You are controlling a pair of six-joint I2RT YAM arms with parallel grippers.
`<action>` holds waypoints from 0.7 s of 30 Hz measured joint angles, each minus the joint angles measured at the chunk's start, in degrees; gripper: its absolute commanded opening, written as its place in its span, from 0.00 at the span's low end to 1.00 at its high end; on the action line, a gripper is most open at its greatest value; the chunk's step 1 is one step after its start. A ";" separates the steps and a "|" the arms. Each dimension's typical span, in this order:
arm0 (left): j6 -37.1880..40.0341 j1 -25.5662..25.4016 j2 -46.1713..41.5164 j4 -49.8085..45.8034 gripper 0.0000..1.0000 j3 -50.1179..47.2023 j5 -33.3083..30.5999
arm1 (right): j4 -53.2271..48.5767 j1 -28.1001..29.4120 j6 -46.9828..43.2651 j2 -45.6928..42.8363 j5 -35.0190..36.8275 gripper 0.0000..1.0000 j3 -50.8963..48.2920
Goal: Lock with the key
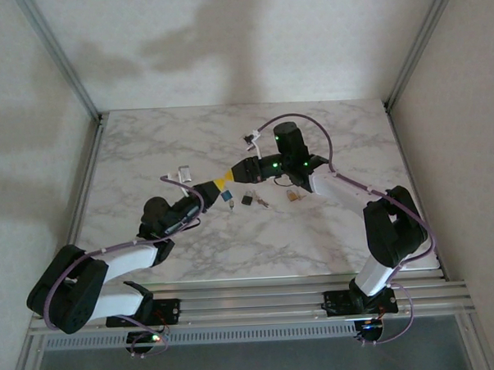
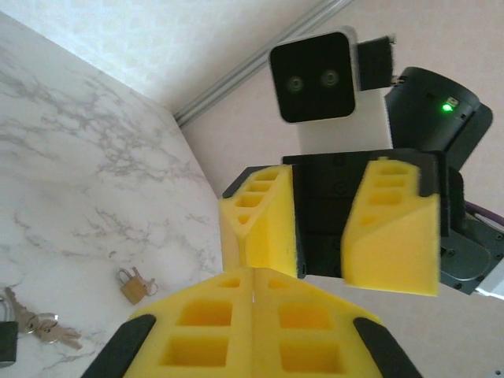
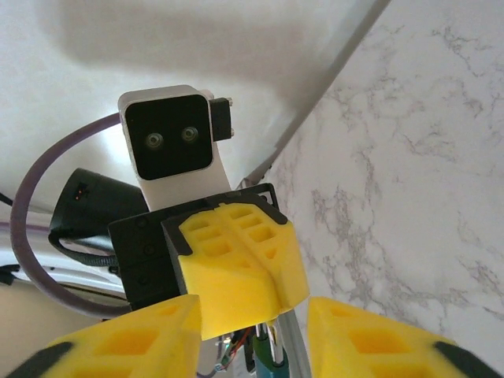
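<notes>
Yellow-fingered left pincer (image 2: pixel 253 276) is pressed shut, facing the right pincer (image 2: pixel 321 264), whose fingers stand apart. On the grey-veined white marble surface (image 1: pixel 188 147) near them lie a brass padlock (image 2: pixel 135 285) and a bunch of keys (image 2: pixel 47 329), just apart from each other. Pale walls (image 1: pixel 224 38) and aluminium rails (image 1: pixel 61 60) close the surface in on three sides.
</notes>
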 measured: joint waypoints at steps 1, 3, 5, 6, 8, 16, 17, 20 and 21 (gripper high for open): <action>-0.33 0.20 0.04 -0.42 0.00 0.00 0.00 | 0.00 0.00 -0.20 0.00 0.26 0.49 0.00; -0.61 0.46 0.04 -0.87 0.00 0.00 -0.02 | -0.09 0.00 -0.70 0.00 0.63 0.53 0.00; -0.81 0.70 0.04 -1.42 0.00 0.00 -0.04 | -0.57 0.00 -1.38 0.00 1.44 0.60 0.00; -0.83 0.79 0.04 -1.75 0.00 0.00 -0.04 | -0.85 0.00 -1.86 0.00 1.75 0.63 0.00; -0.98 1.07 0.04 -2.51 0.00 0.02 -0.07 | -1.90 0.00 -2.58 -0.02 2.75 0.70 0.02; -1.44 2.14 0.04 -5.35 0.00 0.24 -0.90 | -6.49 0.00 -6.01 -0.04 7.30 0.99 0.24; -1.44 2.16 0.04 -5.88 0.00 0.39 -0.98 | -7.06 0.00 -6.36 -0.07 7.93 0.99 0.24; -1.42 2.27 -0.02 -7.13 0.00 0.92 -1.44 | -8.68 0.00 -6.78 -0.28 9.66 0.99 0.24; -1.42 2.29 -0.02 -7.56 0.00 1.09 -1.62 | -9.09 0.00 -6.86 -0.39 10.14 0.99 0.24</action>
